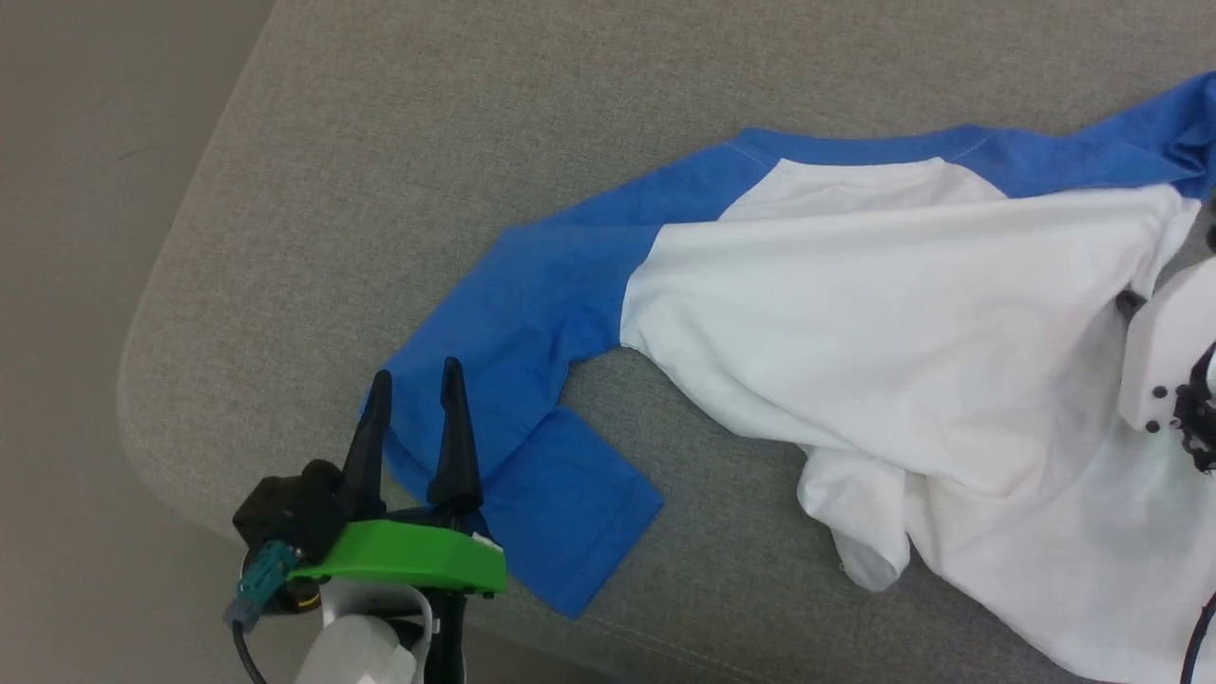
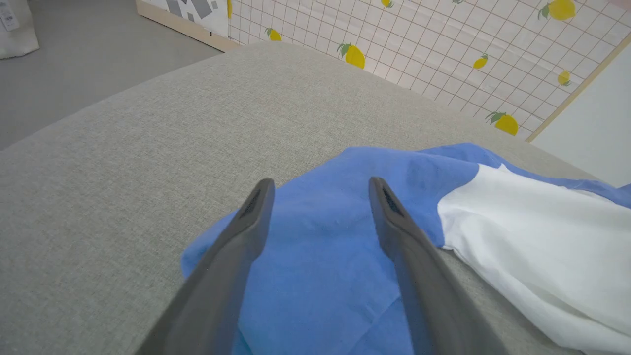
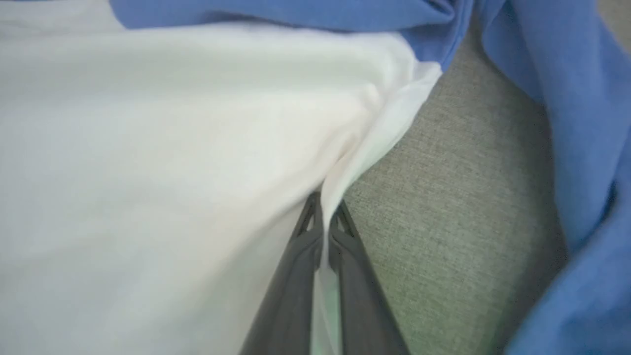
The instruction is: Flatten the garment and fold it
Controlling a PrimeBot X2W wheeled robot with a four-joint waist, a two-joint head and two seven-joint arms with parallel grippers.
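The shirt (image 1: 855,313) lies rumpled on the grey cloth-topped desk (image 1: 399,142), white body toward the robot's right and one blue sleeve (image 1: 532,380) stretched toward the desk's near-left corner, its cuff end folded back over itself. Second blue sleeve runs along the far edge to the right.

R claw (image 3: 325,199) is pinched tight on a white edge of the shirt (image 3: 148,148). A thin fold of cloth runs between the two fingers, and the fabric pulls into a taut ridge from the tips. Bare desk (image 3: 458,197) sits just beside that fold, w/ blue cloth past it. In the head view the R arm's white wrist housing (image 1: 1164,351) sits at the right edge, over the white body.

L claw (image 1: 416,370) is spread wide and holds nothing, fingers pointing away from the robot across the sleeve near its folded end. Left wrist view: L claw (image 2: 320,181) has blue cloth (image 2: 320,256) between its fingers; can't tell if the tips touch it. L arm comes in low from the desk's near edge, green bracket (image 1: 408,560) behind the fingers.
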